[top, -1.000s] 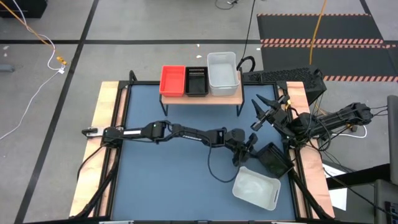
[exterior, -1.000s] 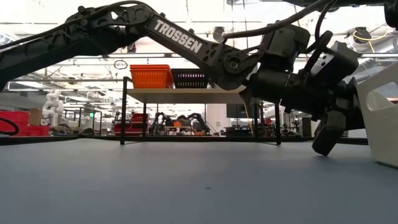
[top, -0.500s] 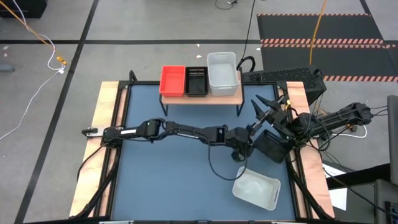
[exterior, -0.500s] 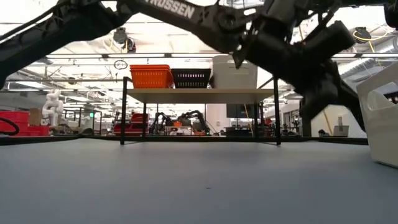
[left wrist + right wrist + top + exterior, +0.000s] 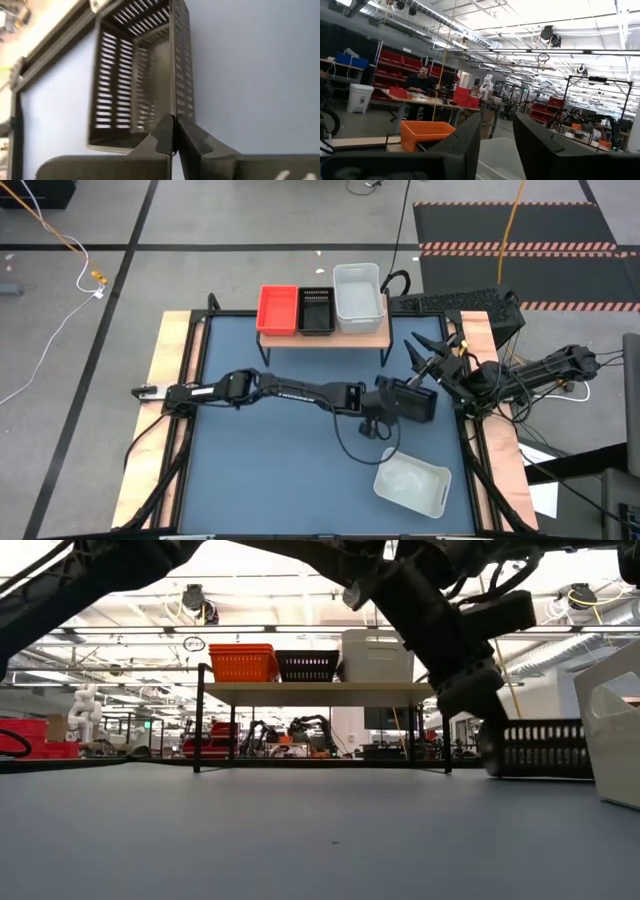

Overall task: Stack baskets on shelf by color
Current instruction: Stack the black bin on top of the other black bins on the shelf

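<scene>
Overhead, the shelf [image 5: 372, 332] stands at the twelve o'clock edge of the blue-topped counter [image 5: 270, 470] and carries one stack of each colour in a row: red baskets [image 5: 277, 309] toward nine o'clock, black baskets [image 5: 316, 310] in the middle, and a white basket [image 5: 358, 292] toward three o'clock. How many bins each stack holds cannot be read from above or from the level view. The left hand [image 5: 388, 402] reaches across the counter to a spot near its three o'clock side; its fingers [image 5: 165, 135] are pinched together on the wall of a black slotted basket [image 5: 410, 401], which sits level on the counter in the low view, well short of the shelf. A second white basket [image 5: 411, 484] lies on the counter toward five o'clock, apart from both hands and touched by neither. The right hand [image 5: 424, 352] waits raised at the three o'clock edge with its fingers spread, holding nothing. Judged from this layout, the sorting is well advanced: the held black basket must yet travel toward twelve o'clock and nest on the black stack, and the loose white basket must follow onto the white one. No other loose bins show on the counter.
</scene>
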Available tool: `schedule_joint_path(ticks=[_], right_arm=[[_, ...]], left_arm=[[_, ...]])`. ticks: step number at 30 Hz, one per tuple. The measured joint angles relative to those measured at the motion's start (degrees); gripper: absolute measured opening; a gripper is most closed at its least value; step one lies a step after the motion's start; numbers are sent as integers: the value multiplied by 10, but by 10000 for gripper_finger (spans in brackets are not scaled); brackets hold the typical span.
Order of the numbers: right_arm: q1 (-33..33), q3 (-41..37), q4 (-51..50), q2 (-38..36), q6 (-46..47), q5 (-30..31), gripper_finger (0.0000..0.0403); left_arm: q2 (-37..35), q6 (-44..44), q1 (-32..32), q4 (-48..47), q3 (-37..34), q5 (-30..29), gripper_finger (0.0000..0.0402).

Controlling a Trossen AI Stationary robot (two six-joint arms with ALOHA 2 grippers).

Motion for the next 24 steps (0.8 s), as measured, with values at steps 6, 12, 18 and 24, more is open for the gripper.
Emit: schedule_joint_path(ticks=[6,12,18,24], right_arm=[[0,0,4,0,26,-1,109],[1,0,-1,0,59,-1,109],[23,0,2,0,62,-1,109],[38,0,13,-1,35,-1,109]], left_arm=[[0,-57,-17,-40,0,-7,12],[0,-58,-39,-45,0,-31,18],[0,-58,-53,-33,0,-31,53],[0,-17,-68,-19,0,-30,132]])
